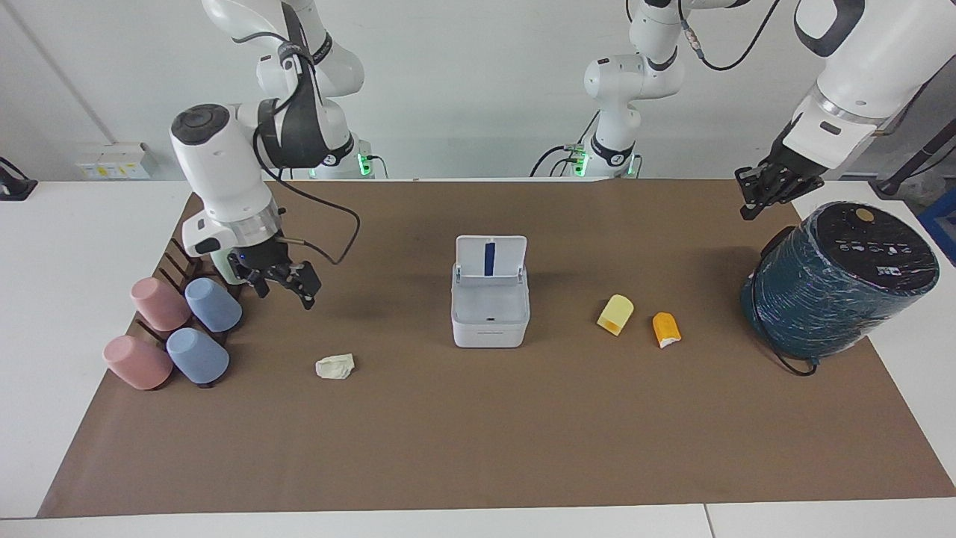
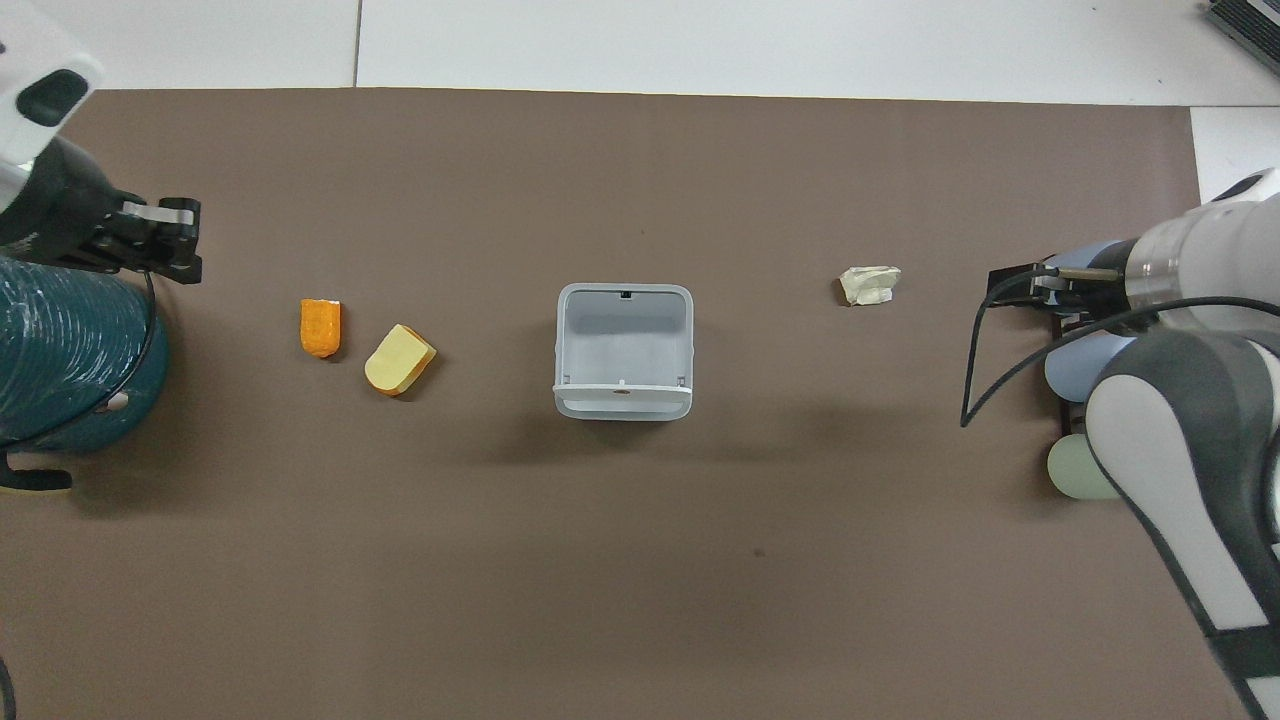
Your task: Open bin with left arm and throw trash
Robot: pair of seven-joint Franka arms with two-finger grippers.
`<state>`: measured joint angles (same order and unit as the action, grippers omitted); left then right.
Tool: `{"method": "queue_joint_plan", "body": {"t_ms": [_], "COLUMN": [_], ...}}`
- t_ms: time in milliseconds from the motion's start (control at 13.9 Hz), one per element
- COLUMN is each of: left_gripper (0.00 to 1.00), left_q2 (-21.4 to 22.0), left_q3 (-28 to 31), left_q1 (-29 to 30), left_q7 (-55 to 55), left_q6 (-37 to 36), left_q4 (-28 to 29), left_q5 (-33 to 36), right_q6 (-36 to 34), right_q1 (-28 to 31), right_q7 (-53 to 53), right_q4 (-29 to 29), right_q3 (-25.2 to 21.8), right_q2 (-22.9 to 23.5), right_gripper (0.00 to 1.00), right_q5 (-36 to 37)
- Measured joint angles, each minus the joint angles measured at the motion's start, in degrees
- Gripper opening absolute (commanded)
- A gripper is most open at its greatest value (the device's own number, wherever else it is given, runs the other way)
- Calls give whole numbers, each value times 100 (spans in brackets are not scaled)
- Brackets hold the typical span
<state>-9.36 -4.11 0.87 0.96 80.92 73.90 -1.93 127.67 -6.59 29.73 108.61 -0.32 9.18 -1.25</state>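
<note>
The white bin [image 1: 490, 314] stands mid-mat with its lid [image 1: 489, 258] up, the blue stripe showing; the overhead view shows it [image 2: 622, 400] empty inside. The cream paper wad [image 1: 334, 366] [image 2: 868, 285] lies toward the right arm's end. The pale yellow piece [image 1: 615, 314] [image 2: 399, 359] and orange piece [image 1: 665, 329] [image 2: 320, 327] lie toward the left arm's end. My left gripper [image 1: 763, 196] [image 2: 180, 245] is shut and empty, raised beside the teal cylinder. My right gripper [image 1: 286, 294] [image 2: 1010, 290] is open and empty, well above the mat between the cup rack and the wad.
A big dark teal wrapped cylinder [image 1: 840, 276] [image 2: 70, 360] stands at the left arm's end with a black cable. Pastel cups [image 1: 187, 329] lie on a dark rack at the right arm's end. The brown mat [image 1: 478, 433] covers the table.
</note>
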Motion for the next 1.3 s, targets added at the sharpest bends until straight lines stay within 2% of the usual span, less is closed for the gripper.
{"method": "queue_joint_plan", "body": {"t_ms": [144,576,648,720,792,864,936,1008,1080,1296], "left_gripper": [0,0,7,41,56,69,88,98,100,100], "left_q2": [42,284,307,323,333,339,342,343,345,346], "left_q3": [-92,-204,-213,-214,-216,-215,-215,-215,-215,-214], "left_q1": [-19,-215,-258,-290,-298,-298,-298,-298,-298,-298], "left_q7": [-2,-2,-2,-2,-2,-2,-3,-3,-5,-7], "left_q6": [-65,-183,-187,-189,-189,-189,-187,-183,-172,-46], "left_q4": [-3,161,214,247,262,270,273,273,273,296], "left_q5": [20,28,30,33,35,36,38,41,41,42], "right_q6": [344,1238,1328,1373,1401,1404,1404,1404,1404,1400], "right_q1": [-177,-196,-196,-196,-196,-196,-196,-196,-195,-194], "right_q7": [416,467,467,467,467,467,467,467,467,467], "right_q4": [-8,-54,-77,-97,-113,-125,-128,-128,-128,-142], "right_q3": [2,-20,-20,-20,-22,-22,-22,-22,-24,-29], "right_q2": [352,1079,1184,1271,1336,1389,1427,1451,1466,1469], "right_gripper": [100,100,95,91,82,67,44,11,0,0], "right_q5": [0,7,7,7,7,7,7,7,8,9]}}
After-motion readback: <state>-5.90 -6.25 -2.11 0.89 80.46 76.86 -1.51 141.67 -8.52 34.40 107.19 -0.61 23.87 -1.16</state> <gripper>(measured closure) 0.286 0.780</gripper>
